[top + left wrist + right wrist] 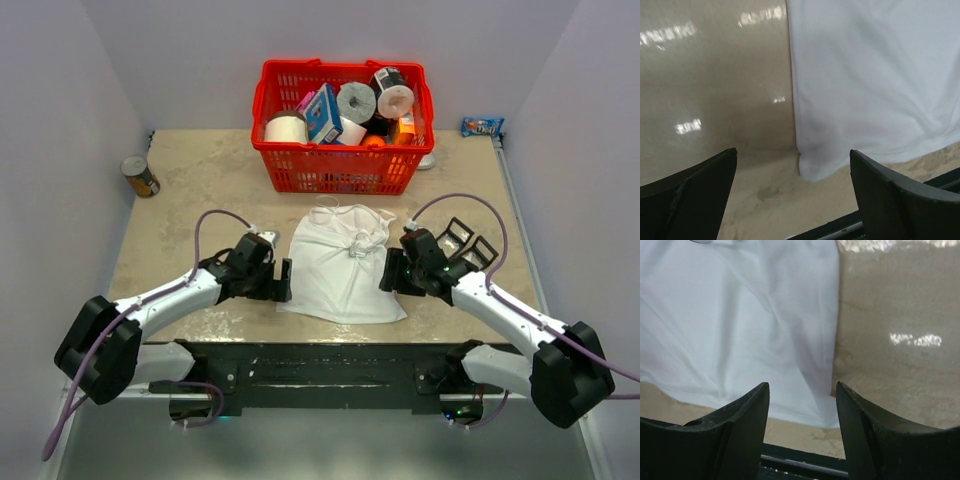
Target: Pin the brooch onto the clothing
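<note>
Both grippers are empty w/ fingers apart, L gripper [283, 280] at the left edge of the T-shirt [345, 275], R gripper [388, 272] at its right, shirt mid-frame, so confirm the brooch [357, 250] is that dark speck near its upper centre, then pinch cloth beside it w/o dragging.

Both robot arms angled inward, wrists low, jaws apart.

Stretched from the near-edge bases toward each other: white-shelled left arm [165, 295] and white-shelled right arm [500, 312], forearms slanting in. Black two-finger left gripper [285, 280] spread wide, dark wedge-shaped fingers [695, 185] far apart, gripping nothing; black two-finger right gripper [388, 272] parted less widely, also gripping nothing.
</note>
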